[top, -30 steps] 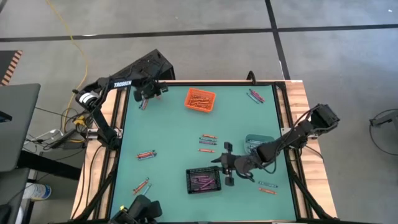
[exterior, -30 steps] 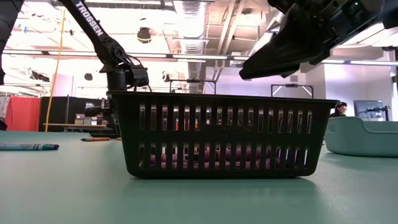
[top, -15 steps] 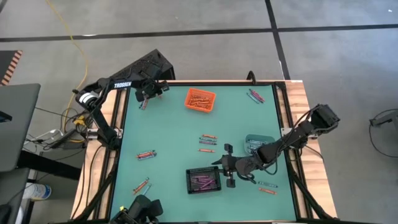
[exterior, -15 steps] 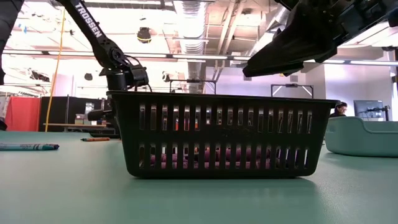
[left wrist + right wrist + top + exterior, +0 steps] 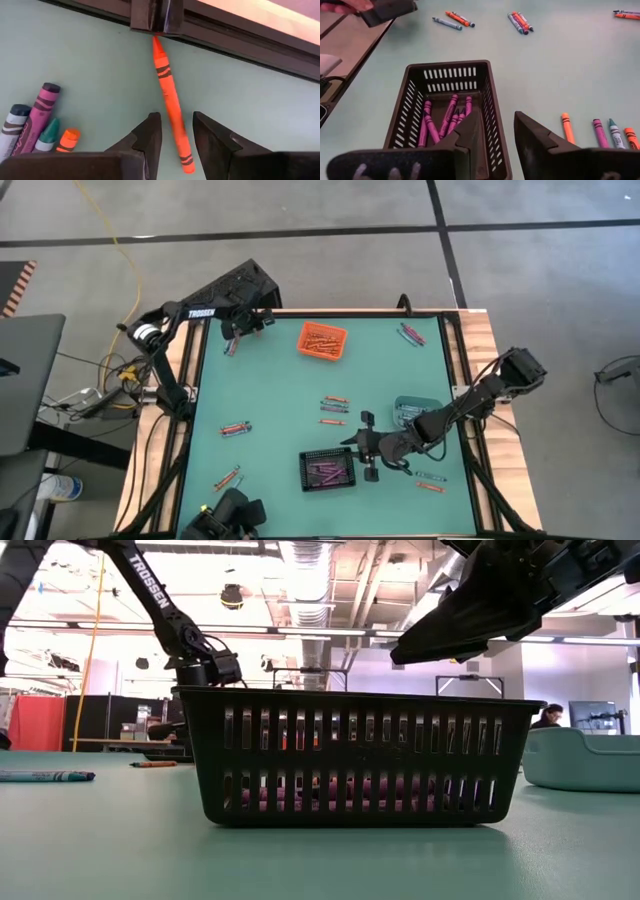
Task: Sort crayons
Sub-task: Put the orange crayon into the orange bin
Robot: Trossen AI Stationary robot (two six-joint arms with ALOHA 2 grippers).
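Since a second ago my left arm has lowered a little toward the table, while my right arm has stayed put beside the black bin. Largest first: the green table [image 5: 280,390] fills the middle of the high view. On it the black bin [image 5: 328,470] sits at lower centre with purple crayons [image 5: 445,117] lying inside, the orange bin [image 5: 321,341] sits at upper centre with orange crayons in it, and the teal bin [image 5: 412,409] lies at centre right, partly under my right arm. The right gripper [image 5: 368,458] hangs just right of the black bin's right wall, above the table, its fingers parted and nothing between them. The left gripper [image 5: 236,332] is at the upper left edge of the table; in the left wrist view its fingers are parted with an orange crayon [image 5: 171,97] running between them, though I cannot tell whether they touch it. Loose crayons lie scattered: a small cluster at centre [image 5: 334,402], a pair at upper right [image 5: 410,334], some at left [image 5: 236,427] and at lower right [image 5: 430,481].
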